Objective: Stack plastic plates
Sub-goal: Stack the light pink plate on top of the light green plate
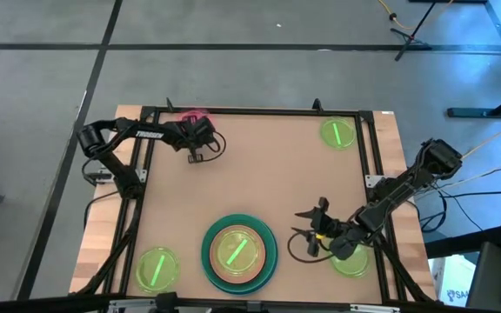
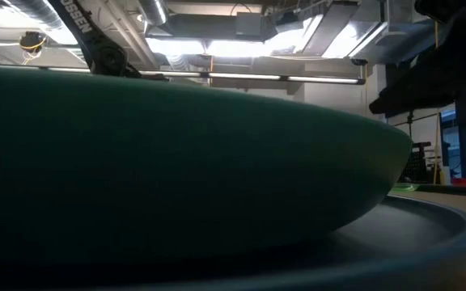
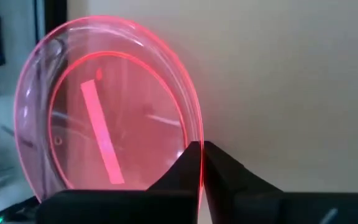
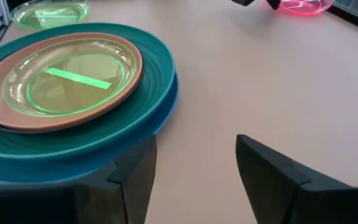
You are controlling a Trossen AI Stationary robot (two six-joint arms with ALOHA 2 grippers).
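Observation:
A stack (image 1: pixel 239 250) stands near the table's near edge: a large blue plate under a dark green one, a small black one, a salmon one and a neon-green one (image 4: pixel 73 81). The dark green plate's underside (image 2: pixel 176 162) fills the low view. My left gripper (image 1: pixel 195 123) is at the far left edge, shut on a small translucent pink plate (image 3: pixel 104 112). My right gripper (image 4: pixel 194 149) hovers open just right of the stack, touching nothing. The small black plate shows only its rim under the salmon one. My left gripper pinches the pink plate's rim (image 3: pixel 199 140) between its two fingers (image 3: pixel 229 168), at the rim's edge nearest the wrist. The plate stands out beyond the fingertips, its hollow face toward the camera. I cannot tell whether it rests on the table.
Loose neon-green plates lie at the near left corner (image 1: pixel 156 268), the far right corner (image 1: pixel 338 133) and under my right arm (image 1: pixel 352 263). A black frame (image 1: pixel 259 110) borders the brown table. Bare tabletop spreads across the middle (image 1: pixel 259 174).

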